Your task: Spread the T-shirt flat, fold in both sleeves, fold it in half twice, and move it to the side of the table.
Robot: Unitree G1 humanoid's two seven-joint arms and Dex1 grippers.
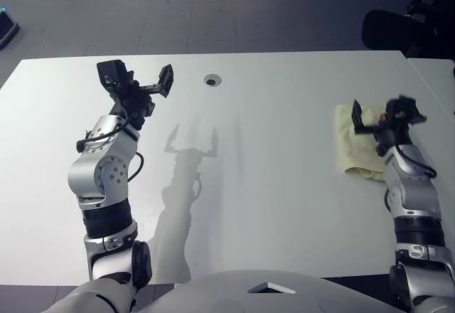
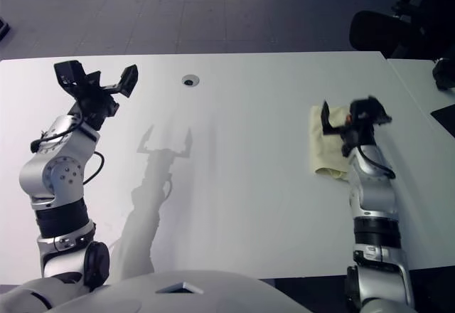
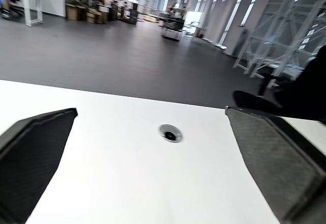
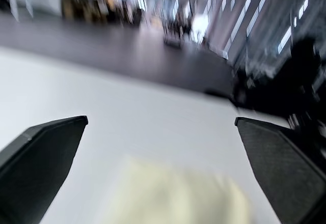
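Neatly folded T-shirt (image 1: 348,149) — right claw (image 1: 382,117) gaping above.

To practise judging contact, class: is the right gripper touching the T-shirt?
No. In the left eye view the right gripper overlaps the T-shirt, but it is held above the cloth.

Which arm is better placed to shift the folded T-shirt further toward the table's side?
Right. The right gripper hangs open over the folded T-shirt, near the right edge of the table. The left gripper, also open, is raised over the far left, well away from the cloth.
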